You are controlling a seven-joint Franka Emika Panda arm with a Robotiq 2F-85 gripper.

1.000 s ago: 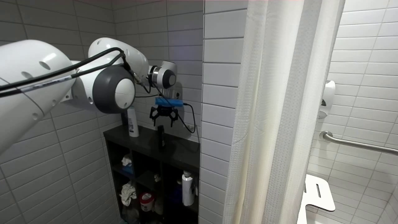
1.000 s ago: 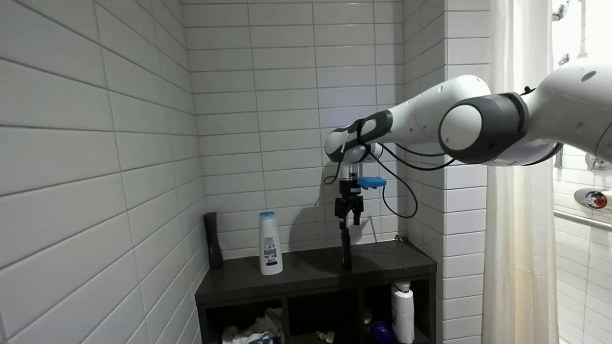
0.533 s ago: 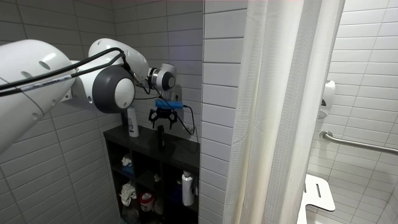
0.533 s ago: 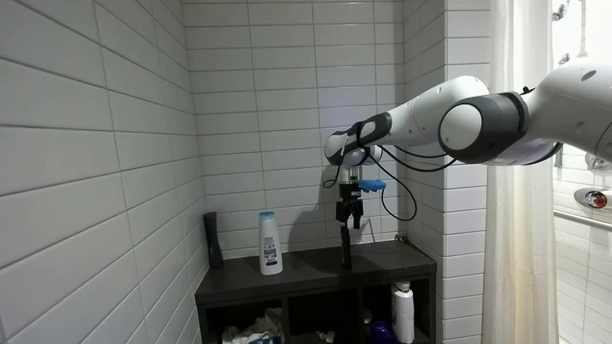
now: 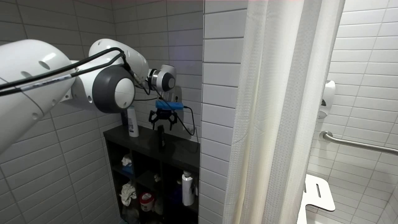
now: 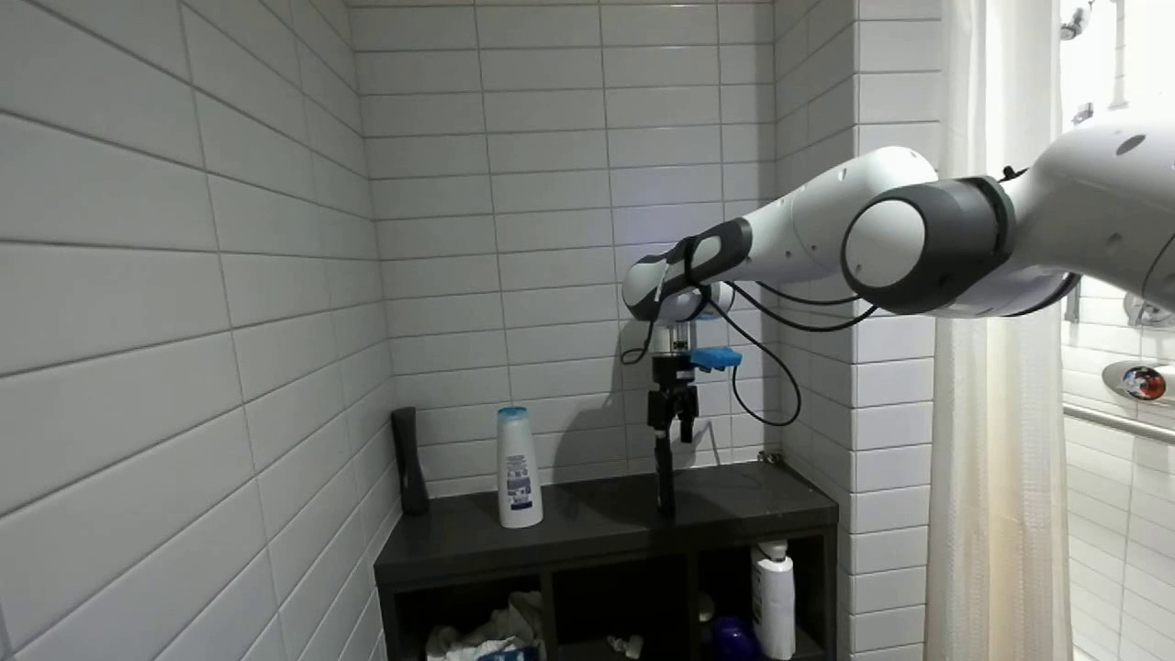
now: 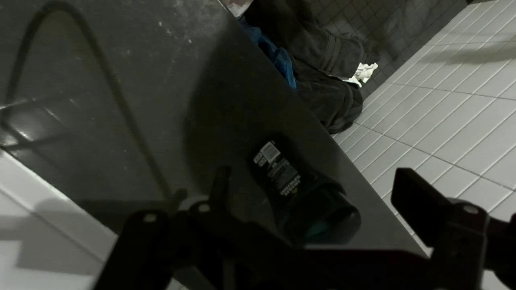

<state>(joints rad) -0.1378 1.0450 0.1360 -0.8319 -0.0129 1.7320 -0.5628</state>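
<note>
A slim black plastic bottle with a pale printed label (image 7: 296, 187) stands upright on a smooth dark counter (image 6: 587, 514). It is just right of centre, in the lower part of the frame, in an exterior view (image 6: 665, 477); in the wrist view it fills the middle, its upper end toward the lower right.

Above it hangs the black two-fingered claw (image 5: 162, 128), pointing straight down, spread wide and holding nothing. In the wrist view one fingertip (image 7: 221, 183) is left of the bottle and the other right of it. Neither touches it; black overlaps black in one exterior view, but the other shows pale wall between.

For a sound grip, the bottle is best centred between the fingers, and the claw probably needs to sit lower, so the pads meet the body rather than only its top. The bottle looks tall and tippy, so a slow, even squeeze seems wise.

Well apart, left of centre, stands a white plastic bottle with a blue cap (image 6: 520, 473); farther left, in the corner, a dark narrow-waisted container (image 6: 409, 464). Below, a white bottle (image 6: 776, 601) fills a cubby at lower right. A white-and-grey robot arm (image 6: 808, 229) enters from the right, before a pale fabric curtain (image 6: 1001, 477).
</note>
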